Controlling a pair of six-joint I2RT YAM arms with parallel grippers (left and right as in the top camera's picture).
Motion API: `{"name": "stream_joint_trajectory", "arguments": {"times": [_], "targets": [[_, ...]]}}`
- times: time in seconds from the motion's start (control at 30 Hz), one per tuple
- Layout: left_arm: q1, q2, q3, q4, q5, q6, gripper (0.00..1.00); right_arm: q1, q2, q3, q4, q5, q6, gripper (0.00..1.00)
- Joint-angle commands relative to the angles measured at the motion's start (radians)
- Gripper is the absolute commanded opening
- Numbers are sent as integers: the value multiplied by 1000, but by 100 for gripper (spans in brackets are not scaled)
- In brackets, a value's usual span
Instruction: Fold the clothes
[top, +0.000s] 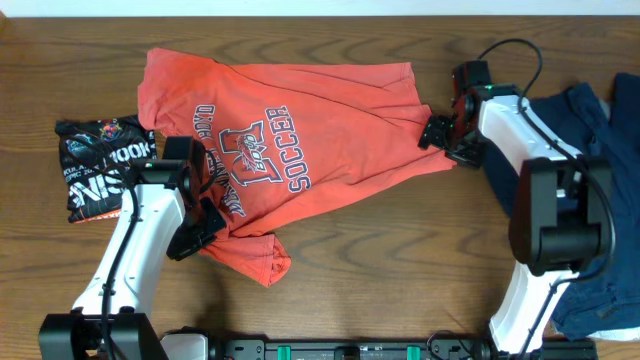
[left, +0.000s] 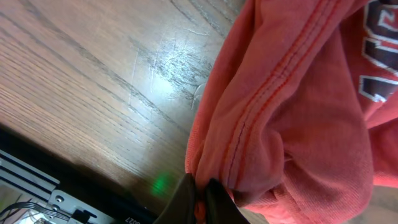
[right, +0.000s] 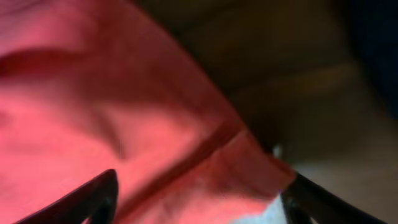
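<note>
**Orange soccer T-shirt spread on the table, a gripper at each side**

At the far left of the overhead view a black garment (top: 95, 165) with white lettering lies folded on the wooden table (top: 400, 250), touching the left sleeve of the shirt.

Just right of it, the left gripper (top: 207, 228) sits at the lower left edge of the shirt, where the cloth bunches into a rumpled flap. In the left wrist view its two dark fingers (left: 214, 198) are pressed together on a fold of the stitched hem. The orange cloth rises in a ridge from that pinch and fills the right half of the frame. Bare wood shows at the upper left, and a small green glow lies on the dark edge at the bottom.

The orange T-shirt (top: 320, 110) lies in the upper centre of the overhead view, print up, with "SOCCER" reading sideways. It is mostly flat and wrinkled towards its right edge.

The right gripper (top: 436, 133) is at that right edge, at centre right of the frame. The right wrist view is blurred, but its fingers (right: 99, 196) stand well apart at the bottom corners, with a corner of the orange cloth between them.

At the far right a navy garment (top: 600, 130) lies crumpled, well apart from the shirt and partly behind the right arm.
</note>
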Motion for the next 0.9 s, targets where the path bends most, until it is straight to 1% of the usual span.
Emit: {"name": "stream_joint_trajectory", "arguments": {"times": [0.0,0.03,0.13,0.17,0.23,0.3,0.33,0.47,0.77,0.87], "targets": [[4,-2,-13,1,-25,14,6,5,5,-2,13,23,107,66],[4,-2,-13,1,-25,14,6,5,5,-2,17,23,107,60],[4,-2,-14,8,-25,14,6,4,5,-2,18,31,106,50],[4,-2,-14,10,-25,14,6,4,5,-2,14,38,106,49],[4,-2,-14,14,-25,14,6,3,5,-2,13,39,106,51],[4,-2,-14,19,-25,14,6,2,5,-1,11,39,100,59],[4,-2,-14,19,-25,14,6,0,4,1,6,39,93,61],[4,-2,-14,21,-25,14,6,-17,-12,26,-42,80,91,64],[4,-2,-14,35,-25,14,6,-35,-22,45,-48,71,68,60],[4,-2,-14,35,-25,14,6,-20,-22,45,-32,71,69,56]]}}
